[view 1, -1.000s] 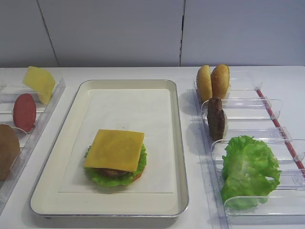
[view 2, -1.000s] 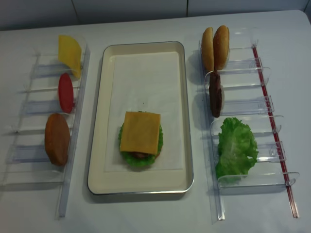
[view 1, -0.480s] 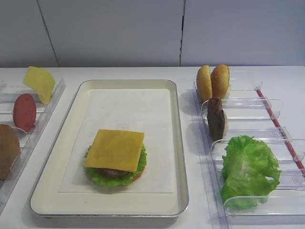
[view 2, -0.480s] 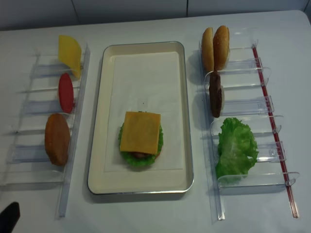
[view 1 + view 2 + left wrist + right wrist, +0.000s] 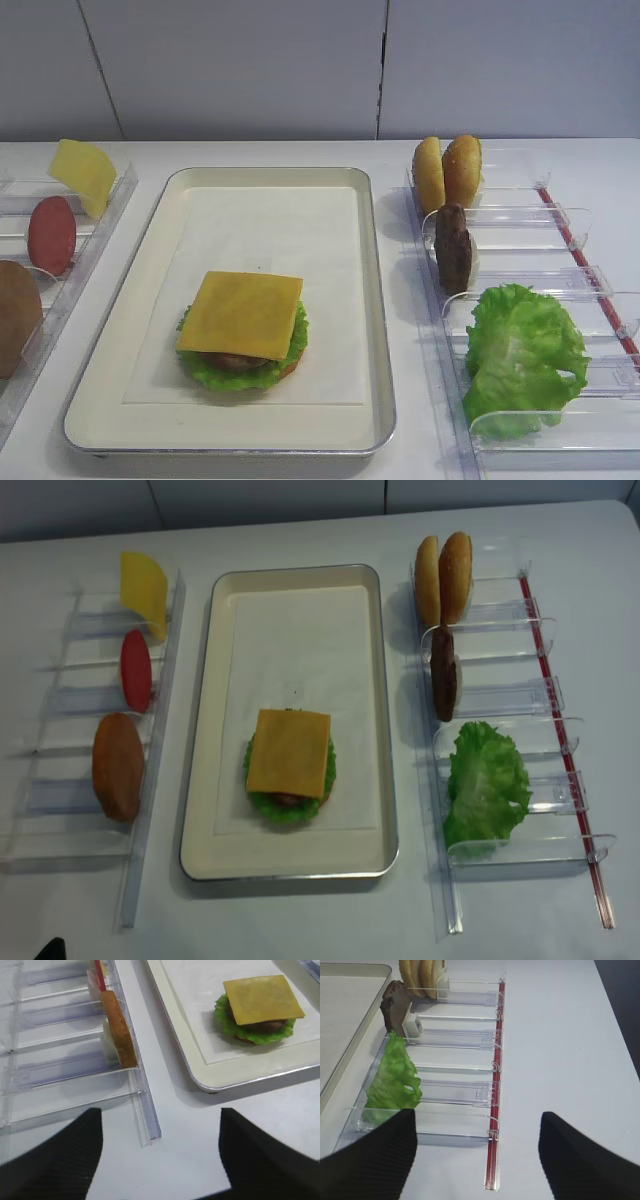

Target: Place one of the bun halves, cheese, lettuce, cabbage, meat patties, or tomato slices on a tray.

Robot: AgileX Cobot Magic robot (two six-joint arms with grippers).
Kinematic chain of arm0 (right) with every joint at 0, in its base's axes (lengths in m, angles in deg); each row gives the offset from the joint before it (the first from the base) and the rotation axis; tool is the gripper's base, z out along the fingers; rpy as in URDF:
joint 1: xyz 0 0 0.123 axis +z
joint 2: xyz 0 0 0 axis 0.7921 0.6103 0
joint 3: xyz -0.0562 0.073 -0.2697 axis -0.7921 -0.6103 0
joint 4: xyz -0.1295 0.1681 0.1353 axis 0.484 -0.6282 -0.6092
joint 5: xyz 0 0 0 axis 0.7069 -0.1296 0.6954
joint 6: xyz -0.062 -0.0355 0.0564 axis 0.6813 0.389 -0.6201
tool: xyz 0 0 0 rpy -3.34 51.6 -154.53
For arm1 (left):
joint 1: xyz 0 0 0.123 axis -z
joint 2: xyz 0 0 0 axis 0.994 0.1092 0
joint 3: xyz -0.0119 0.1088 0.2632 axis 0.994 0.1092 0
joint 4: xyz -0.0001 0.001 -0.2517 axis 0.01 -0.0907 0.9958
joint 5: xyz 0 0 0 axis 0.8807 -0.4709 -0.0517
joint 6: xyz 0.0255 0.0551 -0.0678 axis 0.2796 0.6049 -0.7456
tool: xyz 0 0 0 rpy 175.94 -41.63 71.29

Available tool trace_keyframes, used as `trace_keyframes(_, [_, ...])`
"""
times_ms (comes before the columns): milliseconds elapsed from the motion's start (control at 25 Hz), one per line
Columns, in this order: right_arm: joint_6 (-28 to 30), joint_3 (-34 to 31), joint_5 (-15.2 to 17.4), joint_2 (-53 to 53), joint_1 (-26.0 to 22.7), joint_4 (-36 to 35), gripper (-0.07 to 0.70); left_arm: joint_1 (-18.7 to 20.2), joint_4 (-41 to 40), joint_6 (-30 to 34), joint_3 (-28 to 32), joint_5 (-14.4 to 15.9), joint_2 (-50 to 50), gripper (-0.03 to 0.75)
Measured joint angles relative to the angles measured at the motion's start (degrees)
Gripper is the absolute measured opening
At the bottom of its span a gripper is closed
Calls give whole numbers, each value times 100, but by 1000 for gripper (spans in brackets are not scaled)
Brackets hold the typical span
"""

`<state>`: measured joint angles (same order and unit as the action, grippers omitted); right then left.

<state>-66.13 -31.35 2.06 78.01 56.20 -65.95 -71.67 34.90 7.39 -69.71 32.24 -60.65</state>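
Exterior high view: the tray [image 5: 378, 300] sits mid-tabletop [image 5: 300, 530], lined with white paper.
Stack on tray: the cheese [image 5: 241, 314] lies flat on top, above a meat patty edge and lettuce [image 5: 230, 373], near the tray's front end; a bun base barely shows beneath.
Step in hand: the cheese placement looks finished; both arms are clear of the tray.
Left gripper [image 5: 160, 1160]: fingers [image 5: 55, 1160] spread wide and empty, well above the tabletop, off the near end of the left rack [image 5: 142, 1110].
Right gripper [image 5: 475, 1160]: fingers [image 5: 590, 1160] spread wide and empty, over the near end of the right rack [image 5: 450, 1095].
Left rack contents: a pale yellow slice [image 5: 143, 590], a tomato slice [image 5: 135, 670] and a bun half [image 5: 118, 766], all on edge.
Right rack contents: two bun halves [image 5: 443, 578], a meat patty [image 5: 442, 674] and loose lettuce [image 5: 487, 783].
Next move, as a judgement: probably the tomato slice or the bun half, both on the left; it calls for closing on an upright thin disc, lifting it free of the rack and laying it flat on the cheese.
Risk: a nudge could slide the cheese off-centre.
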Motion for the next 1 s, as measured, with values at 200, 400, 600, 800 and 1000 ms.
trace_keyframes(200, [0, 0, 0, 0, 0, 0, 545, 0, 0, 192, 100, -80, 0, 464])
trace_keyframes(400, [0, 0, 0, 0, 0, 0, 545, 0, 0, 252, 100, -114, 0, 461])
trace_keyframes(600, [0, 0, 0, 0, 0, 0, 545, 0, -38, 252, 100, -114, 0, 454])
trace_keyframes(800, [0, 0, 0, 0, 0, 0, 545, 0, -38, 252, 100, -114, 0, 452])
trace_keyframes(1000, [0, 0, 0, 0, 0, 0, 545, 0, -38, 252, 100, -114, 0, 450])
